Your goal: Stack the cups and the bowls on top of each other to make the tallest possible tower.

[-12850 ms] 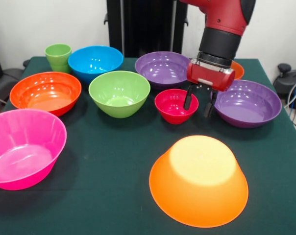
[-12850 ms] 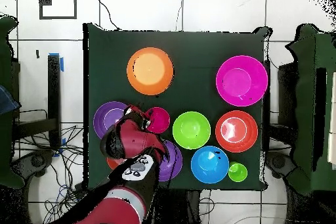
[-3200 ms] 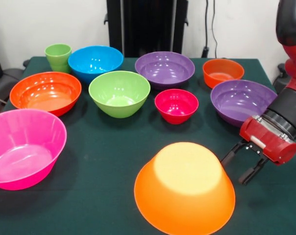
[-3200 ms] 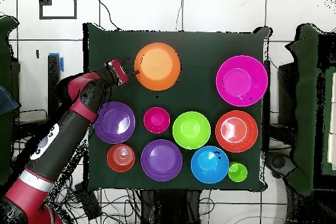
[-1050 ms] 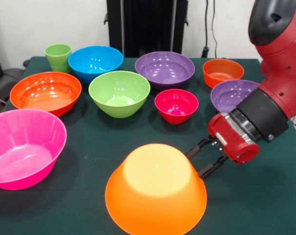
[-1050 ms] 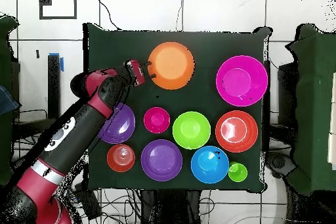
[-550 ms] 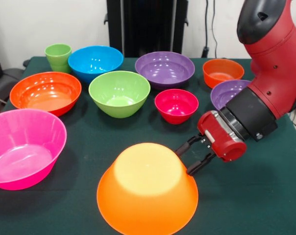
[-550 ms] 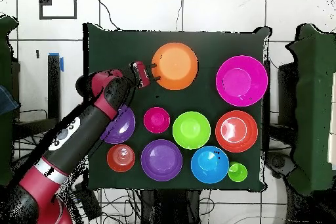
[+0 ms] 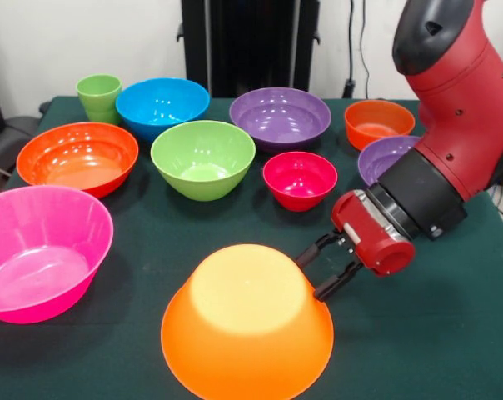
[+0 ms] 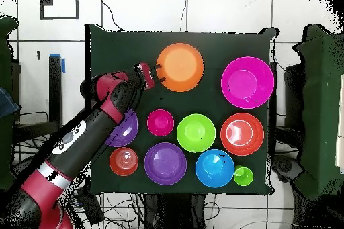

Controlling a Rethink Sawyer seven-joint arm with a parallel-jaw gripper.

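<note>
nothing is stacked yet: the upturned orange bowl (image 9: 247, 329) sits alone at the desk's (image 9: 418, 333) front edge, the spread hand (image 9: 322, 268) against its side, the other bowls and cup (image 9: 99, 97) sitting separately behind.

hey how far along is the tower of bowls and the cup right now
Barely started. Done: only the base, an upturned orange bowl, sits apart from the others. In hand: the open gripper is against that bowl's side, holding nothing. Left: everything else, since the green cup and the other eight bowls are still single on the table.
</note>
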